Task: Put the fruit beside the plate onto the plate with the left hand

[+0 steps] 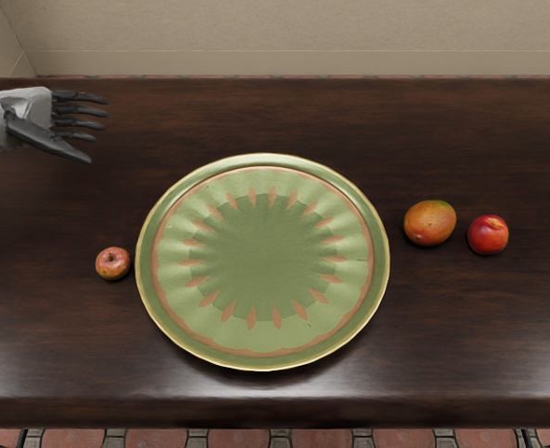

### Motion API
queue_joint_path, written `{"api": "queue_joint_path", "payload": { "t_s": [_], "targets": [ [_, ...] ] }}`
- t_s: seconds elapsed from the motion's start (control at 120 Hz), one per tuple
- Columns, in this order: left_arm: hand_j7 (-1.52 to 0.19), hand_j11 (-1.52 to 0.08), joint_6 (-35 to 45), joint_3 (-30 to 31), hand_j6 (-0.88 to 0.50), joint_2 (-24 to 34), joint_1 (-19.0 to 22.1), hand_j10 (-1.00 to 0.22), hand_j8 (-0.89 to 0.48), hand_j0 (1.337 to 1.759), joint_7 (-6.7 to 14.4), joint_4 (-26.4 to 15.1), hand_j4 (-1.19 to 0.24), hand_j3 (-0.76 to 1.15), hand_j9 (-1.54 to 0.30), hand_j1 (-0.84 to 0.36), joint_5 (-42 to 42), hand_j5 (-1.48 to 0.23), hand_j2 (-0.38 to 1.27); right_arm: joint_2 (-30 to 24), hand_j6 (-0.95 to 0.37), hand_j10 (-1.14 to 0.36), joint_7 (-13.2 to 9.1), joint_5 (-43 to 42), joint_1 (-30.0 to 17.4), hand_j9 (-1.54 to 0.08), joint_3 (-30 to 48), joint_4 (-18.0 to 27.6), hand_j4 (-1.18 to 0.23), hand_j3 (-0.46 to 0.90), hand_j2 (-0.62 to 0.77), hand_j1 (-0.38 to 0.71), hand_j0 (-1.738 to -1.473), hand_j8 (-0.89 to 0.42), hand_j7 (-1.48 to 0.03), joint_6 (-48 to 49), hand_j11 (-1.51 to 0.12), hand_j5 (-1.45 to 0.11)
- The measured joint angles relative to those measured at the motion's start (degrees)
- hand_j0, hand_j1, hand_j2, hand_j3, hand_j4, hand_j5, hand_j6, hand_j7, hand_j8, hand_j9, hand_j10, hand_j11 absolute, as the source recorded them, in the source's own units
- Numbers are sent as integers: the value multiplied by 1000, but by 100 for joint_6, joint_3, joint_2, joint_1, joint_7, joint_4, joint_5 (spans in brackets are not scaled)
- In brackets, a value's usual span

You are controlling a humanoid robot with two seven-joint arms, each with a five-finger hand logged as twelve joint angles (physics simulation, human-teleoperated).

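A large green plate (349, 215) with a fluted pattern and a gold rim lies in the middle of the dark wooden table. Just left of its rim sits a small red-brown apple (113, 263). On the plate's right side lie an orange-red mango (430, 222) and, farther right, a red apple (487, 234). My left hand (69, 121) hovers at the far left back of the table, well behind the small apple, its dark fingers stretched out and holding nothing. The right arm does not show.
The dark table (275, 112) spans the whole view, with its front edge near the bottom. A beige wall runs behind it and a brick floor shows below.
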Motion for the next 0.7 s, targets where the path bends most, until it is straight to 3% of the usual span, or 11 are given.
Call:
{"api": "queue_joint_path", "payload": {
  "t_s": [0.167,0.283,0.375,0.483,0.7],
  "targets": [
    [-321,-320,-1,20,-248,55,49,-247,-247,1658,23,-81,-248,0,-321,55,107,-321,51,0,-31,-31,-6,1,-22,-40,-6,-3,-31,0,-6,-312,-1658,-31,-40,-2,-40,-40],
    [-321,-321,-1,126,-248,154,-350,-247,-247,1658,49,-200,-248,0,-321,55,562,-321,51,0,-31,-31,-32,1,-57,-40,-10,7,-31,0,-6,-312,-1658,-31,-40,-1,-40,-40],
    [-321,-321,-1,161,-248,177,-481,-247,-248,1658,310,-555,-248,0,-321,54,974,-321,51,0,-31,-31,-40,1,-69,-40,-13,9,-31,0,-6,-312,-1658,-31,-40,-1,-40,-40],
    [-321,-321,-2,182,-249,808,-433,-248,-248,1658,673,-1283,-248,0,-321,55,1278,-321,51,0,-31,-31,-44,1,-75,-40,-14,10,-31,0,-6,-312,-1658,-31,-40,-2,-40,-40],
    [-321,-321,153,557,-250,1031,-380,-249,-250,1658,935,-2955,-249,0,-321,55,1971,-321,51,0,-31,-31,-46,1,-77,-40,-14,11,-31,0,-6,-312,-1658,-31,-40,-2,-40,-40]
  ]
}}
